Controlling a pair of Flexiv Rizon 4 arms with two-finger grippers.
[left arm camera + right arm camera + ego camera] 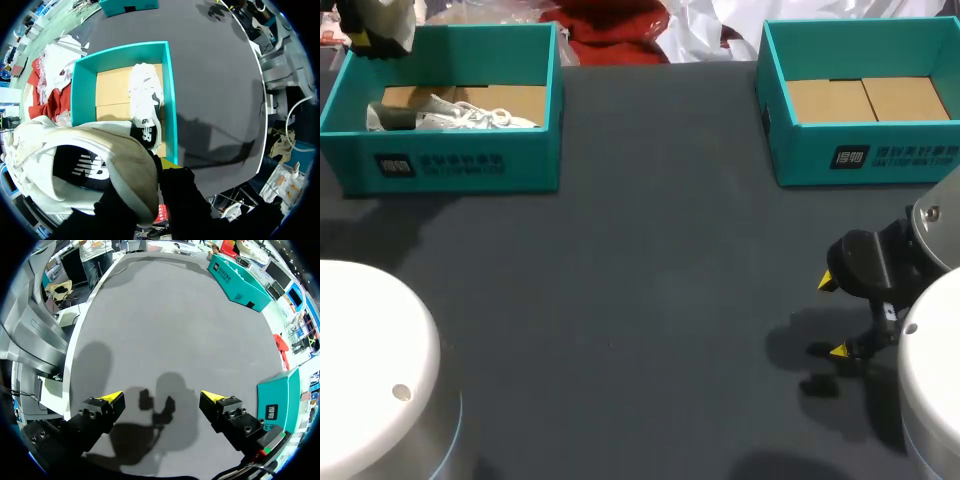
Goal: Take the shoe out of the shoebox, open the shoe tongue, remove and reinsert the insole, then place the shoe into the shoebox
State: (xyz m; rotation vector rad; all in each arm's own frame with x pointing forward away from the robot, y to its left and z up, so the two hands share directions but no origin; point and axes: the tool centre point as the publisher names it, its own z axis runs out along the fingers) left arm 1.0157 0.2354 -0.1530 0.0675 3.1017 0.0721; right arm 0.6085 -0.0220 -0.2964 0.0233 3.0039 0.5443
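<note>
My left gripper is shut on a white shoe with a black logo, holding it in the air above the left teal shoebox. In the head view this held shoe shows at the far left corner, over the left shoebox. A second white shoe lies inside that box on its cardboard floor, and the left wrist view shows this second shoe too. My right gripper hangs open and empty over bare table near the front right; the right wrist view shows the same right gripper with nothing between its fingers.
A second teal shoebox with only a cardboard floor stands at the far right, beyond my right gripper. Red cloth and white paper lie at the table's far edge between the boxes. The dark table stretches between the arms.
</note>
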